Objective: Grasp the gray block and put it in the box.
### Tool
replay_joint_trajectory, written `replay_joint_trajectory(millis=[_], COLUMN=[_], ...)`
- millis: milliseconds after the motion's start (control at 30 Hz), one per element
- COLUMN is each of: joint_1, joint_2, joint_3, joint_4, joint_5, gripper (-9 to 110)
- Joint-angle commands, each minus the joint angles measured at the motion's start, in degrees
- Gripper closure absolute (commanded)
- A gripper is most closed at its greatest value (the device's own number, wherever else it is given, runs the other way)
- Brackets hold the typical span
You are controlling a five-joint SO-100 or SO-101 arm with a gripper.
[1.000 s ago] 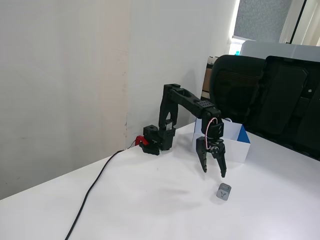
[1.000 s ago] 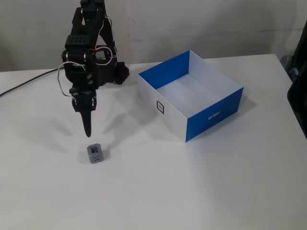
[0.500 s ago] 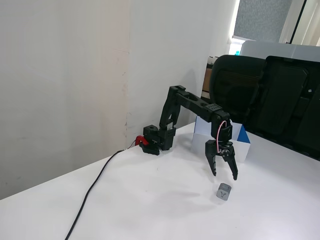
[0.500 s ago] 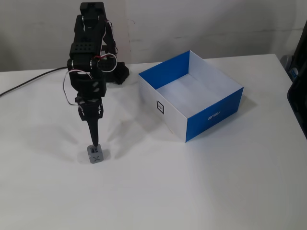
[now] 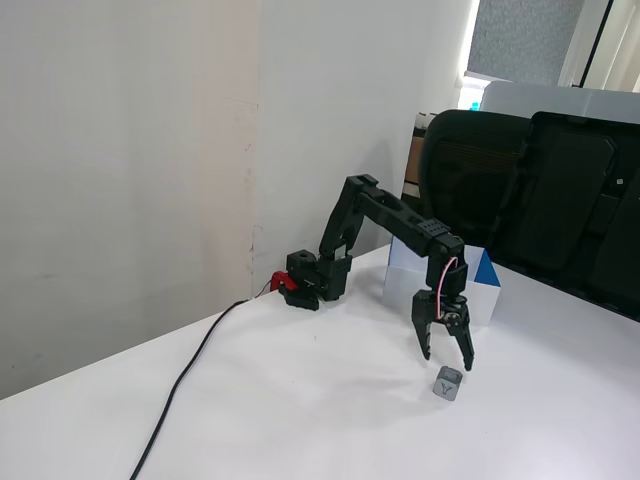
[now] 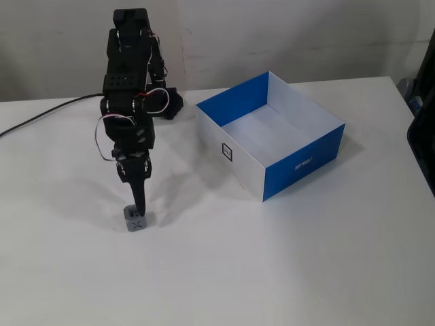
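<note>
- The gripper (image 5: 447, 364) points down over the block (image 5: 448, 383), its two fingers spread apart and holding nothing; their tips hang just above the block's top.
- In the other fixed view the gripper (image 6: 140, 207) is seen edge-on, its tip right at the block (image 6: 134, 219), and contact cannot be told.
- The block sits on the white table (image 6: 285, 272), an X-like mark on its near face in this view, a Y-like mark (image 5: 449, 378) in the side view.
- The box (image 6: 285, 163) stands well apart from the block, to its right in this view, open and empty, with blue walls and a black square mark (image 6: 227, 152) on a white side.
- A black cable (image 5: 185, 380) runs across the table from the arm's base (image 5: 312, 277).
</note>
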Motion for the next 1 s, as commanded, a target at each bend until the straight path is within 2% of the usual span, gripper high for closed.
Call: replay_joint_trajectory(millis=[0, 333, 467, 633, 900, 967], joint_1=[-1.14, -3.96, -4.13, -3.78, -3.78, -3.96], joint_2=[0.97, -2.37, -3.34, -3.96, -5.27, -5.27], joint_3=[-4.31, -6.77, -7.38, -7.65, -8.00, -8.00], joint_4=[-1.05, -1.41, -1.41, -1.41, -1.41, -1.14], joint_5=[-0.09, -0.62, -0.79, -0.88, -0.97, -0.53], gripper=[71, 71, 78, 77, 100, 101])
